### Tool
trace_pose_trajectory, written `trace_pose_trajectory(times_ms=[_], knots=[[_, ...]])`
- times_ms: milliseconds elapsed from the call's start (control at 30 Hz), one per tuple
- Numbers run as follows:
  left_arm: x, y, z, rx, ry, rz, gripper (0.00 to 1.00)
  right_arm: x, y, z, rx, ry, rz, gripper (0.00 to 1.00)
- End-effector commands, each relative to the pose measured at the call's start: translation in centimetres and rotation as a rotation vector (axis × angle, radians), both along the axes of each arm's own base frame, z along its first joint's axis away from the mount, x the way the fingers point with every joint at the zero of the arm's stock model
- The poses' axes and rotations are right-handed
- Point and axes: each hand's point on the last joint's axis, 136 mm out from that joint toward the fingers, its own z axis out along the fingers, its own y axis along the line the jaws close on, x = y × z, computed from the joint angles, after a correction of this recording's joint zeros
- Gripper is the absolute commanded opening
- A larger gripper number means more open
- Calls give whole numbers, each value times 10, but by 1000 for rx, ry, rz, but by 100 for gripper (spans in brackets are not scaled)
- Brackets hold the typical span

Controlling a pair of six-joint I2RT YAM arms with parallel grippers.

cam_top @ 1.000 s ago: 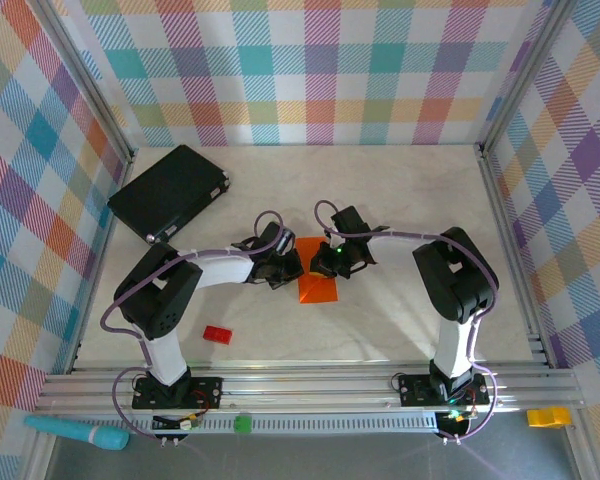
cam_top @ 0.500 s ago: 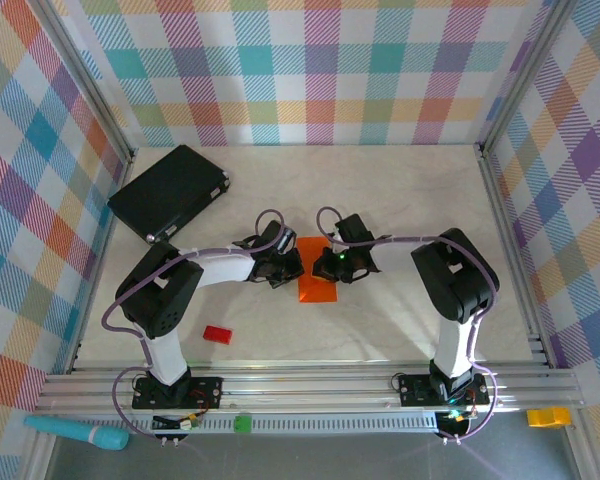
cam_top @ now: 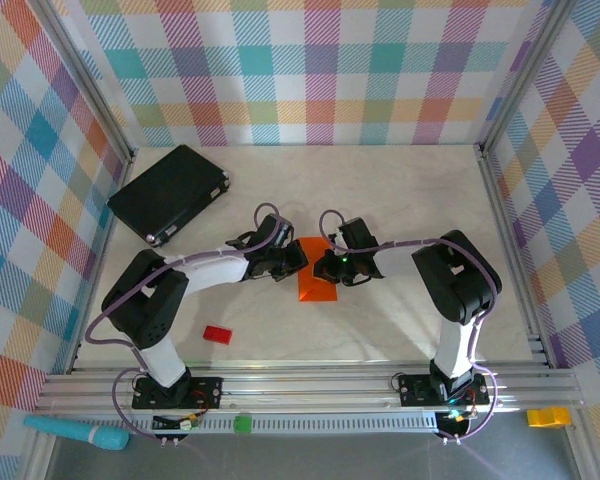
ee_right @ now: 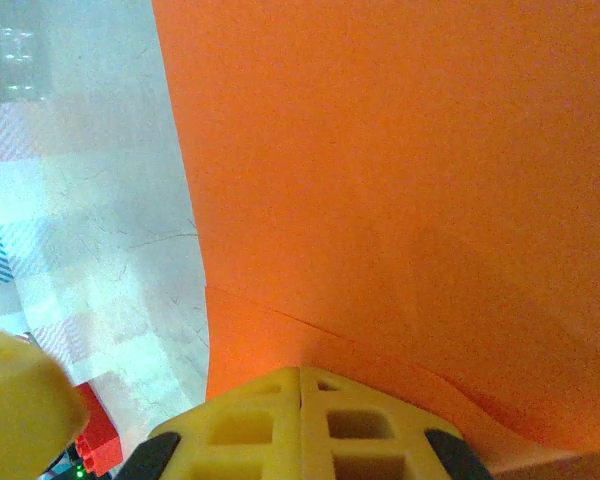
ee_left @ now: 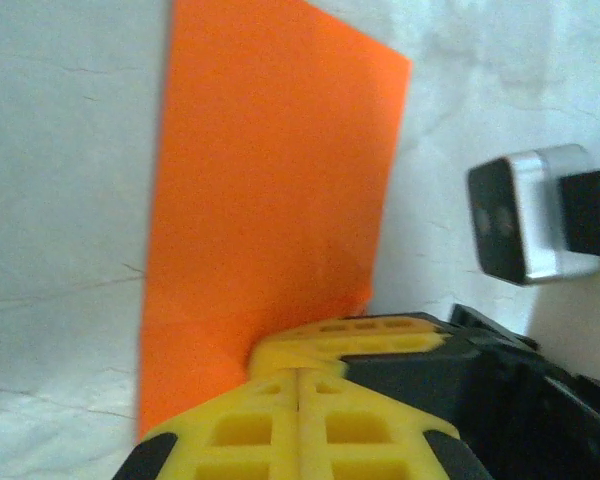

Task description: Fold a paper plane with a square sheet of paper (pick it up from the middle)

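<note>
**Two pairs of fingers closed at one orange sheet, mid-tabletop**

From my remote station I count two arms, both reaching inward so that their wrists meet near the middle of the pale tabletop (cam_top: 410, 200). One square sheet of paper (cam_top: 318, 285) lies flat there, bright orange. From above it reads as an upright oblong with a straight far end, and it sits between the two wrists.

The left fingers (ee_left: 230, 430) are closed, their yellow tips pressed together over the sheet's left edge. The right fingers (ee_right: 240, 430) are likewise closed, tips together at the sheet's edge. In the right wrist view one faint crease runs across the paper just ahead of them. I cannot tell whether either pair pinches a layer of paper or merely rests on it.

Three of the other items in view:

- One black flat case (cam_top: 170, 192) lies at the far left corner, well apart from the sheet.
- One small red block (cam_top: 216, 334) lies near the left arm's base.
- One teal tool (cam_top: 75, 433) lies off the tabletop at the near left.
</note>
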Motion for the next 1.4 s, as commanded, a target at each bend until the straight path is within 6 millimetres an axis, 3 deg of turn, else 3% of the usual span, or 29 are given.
trace_pose_trajectory(times_ms=[0,233,533,767,867,1100,1367], knots=[[-24,-15,-6,-45,59,-35,6,-32,-49,-70,-264,139,-54,2],[-44,-11,-23,-16,93,-37,5,-33,-48,-71,-266,156,-43,1],[-56,-9,-35,1,116,-51,0,-30,-44,-65,-245,163,-28,1],[-50,6,-22,36,58,5,0,-28,-43,-62,-236,160,-28,1],[-48,1,-18,12,46,-5,0,-28,-43,-62,-234,161,-26,1],[-44,-32,-13,-146,56,-62,0,-28,-43,-62,-227,165,-27,1],[-51,-21,-37,-76,117,-44,0,-28,-43,-61,-227,172,-31,1]])
